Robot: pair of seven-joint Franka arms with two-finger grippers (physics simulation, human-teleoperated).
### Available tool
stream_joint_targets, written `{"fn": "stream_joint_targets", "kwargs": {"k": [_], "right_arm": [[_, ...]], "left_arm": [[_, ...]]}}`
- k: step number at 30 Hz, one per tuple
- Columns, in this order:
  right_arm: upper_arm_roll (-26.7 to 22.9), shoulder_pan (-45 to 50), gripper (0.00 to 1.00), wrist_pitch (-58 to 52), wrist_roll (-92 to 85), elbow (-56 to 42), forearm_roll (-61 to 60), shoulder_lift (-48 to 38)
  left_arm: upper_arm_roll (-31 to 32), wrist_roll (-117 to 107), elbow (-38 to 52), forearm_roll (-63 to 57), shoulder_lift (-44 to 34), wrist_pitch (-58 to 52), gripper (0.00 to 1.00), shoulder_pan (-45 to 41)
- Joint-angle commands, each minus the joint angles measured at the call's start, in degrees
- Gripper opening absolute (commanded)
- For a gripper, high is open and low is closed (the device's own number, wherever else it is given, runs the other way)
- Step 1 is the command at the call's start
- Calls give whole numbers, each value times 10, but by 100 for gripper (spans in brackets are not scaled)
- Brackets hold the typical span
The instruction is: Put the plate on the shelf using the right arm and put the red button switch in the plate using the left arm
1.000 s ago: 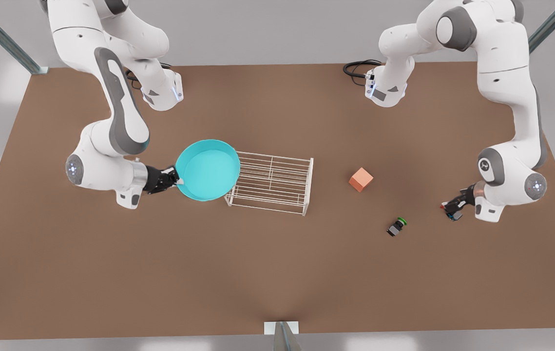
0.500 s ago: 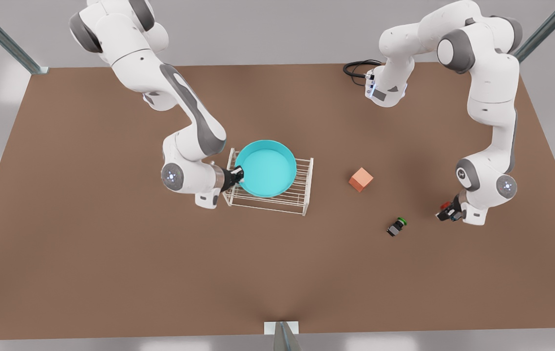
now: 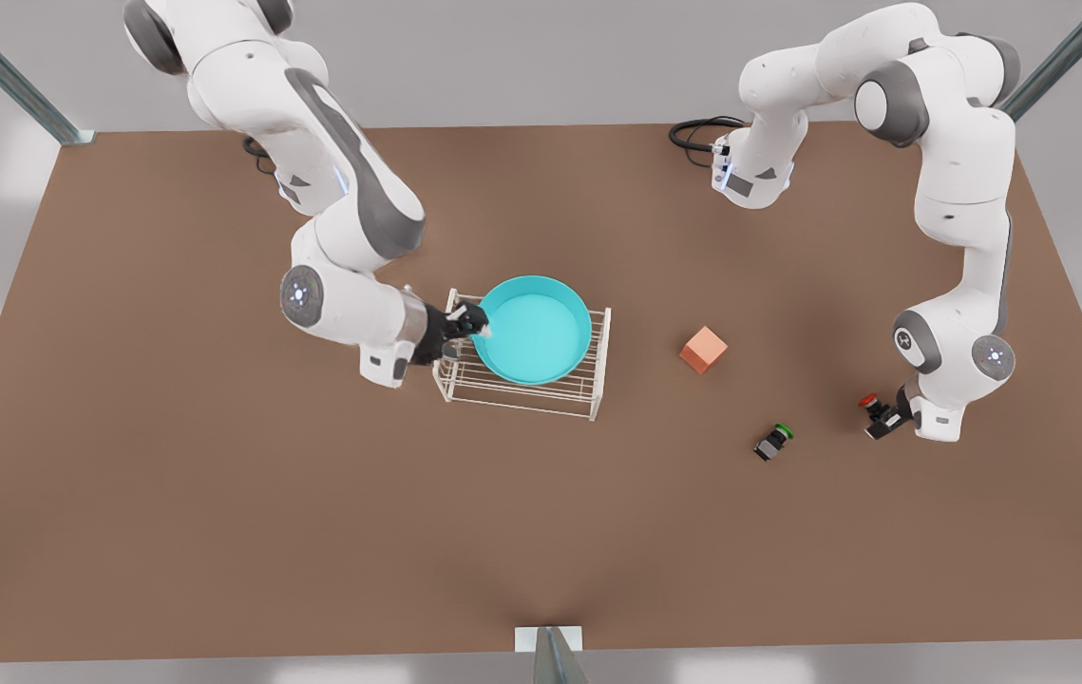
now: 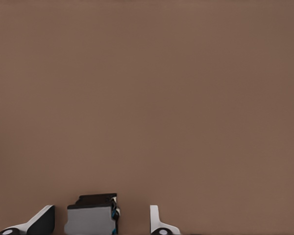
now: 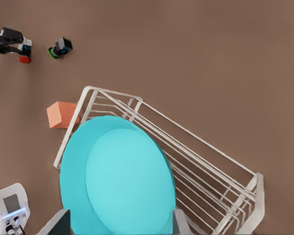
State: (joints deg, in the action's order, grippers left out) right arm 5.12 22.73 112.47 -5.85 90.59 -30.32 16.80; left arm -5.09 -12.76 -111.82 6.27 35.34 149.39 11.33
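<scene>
The cyan plate (image 3: 533, 332) lies flat on top of the white wire shelf (image 3: 588, 389), about midway along it. My right gripper (image 3: 476, 326) is at the end of the shelf at the front view's left, open, its fingers standing wide on either side of the plate's (image 5: 122, 176) near rim. At the front view's right, the red button switch (image 3: 869, 401) lies on the table. My left gripper (image 3: 885, 418) is lowered over it and open. The switch's grey body (image 4: 92, 215) sits between the fingers with a gap on each side.
An orange cube (image 3: 703, 350) sits on the brown table between the shelf and the switches. A green-capped switch (image 3: 774, 442) lies near the red one, toward the shelf. A black cable (image 3: 692, 133) coils at the far edge.
The right arm carried the plate from beside the shelf onto its top and opened its fingers. The left arm drew in and settled lower over the red switch, which stayed put.
</scene>
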Motion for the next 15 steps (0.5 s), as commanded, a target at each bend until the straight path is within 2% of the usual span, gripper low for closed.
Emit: {"fn": "stream_joint_targets", "kwargs": {"k": [1,2,3,4,5,6,8,9,12,14,15], "right_arm": [[-25,-2,100,-176,65,-81,77,-10],[-77,-2,100,-215,51,-114,133,-10],[-141,-3,100,-240,-57,-114,206,-20],[-216,-3,100,-231,-170,-104,243,-19],[-274,-10,100,-176,-222,-67,279,-18],[-286,-22,100,-115,-211,-35,324,-19],[-293,-18,100,-138,-135,-25,362,-14],[-290,-14,100,-146,-116,-20,362,-14],[-289,8,100,-74,-65,45,367,-6],[-290,8,100,-70,-65,43,364,0],[-290,8,100,-70,-65,42,364,0]], "left_arm": [[0,2,0,-1,0,6,93,0],[0,0,0,0,0,5,86,0],[0,-1,1,0,0,5,74,-1],[0,-1,1,0,0,5,63,-1],[0,-2,3,0,0,5,56,-1],[0,-1,3,0,0,4,52,-1],[0,-1,5,0,0,4,47,-1],[0,-1,5,0,-1,3,47,-1],[0,-4,14,0,-17,-6,47,-3],[4,-29,20,0,-30,-10,47,-7],[5,-67,73,0,-31,-98,47,-18]]}}
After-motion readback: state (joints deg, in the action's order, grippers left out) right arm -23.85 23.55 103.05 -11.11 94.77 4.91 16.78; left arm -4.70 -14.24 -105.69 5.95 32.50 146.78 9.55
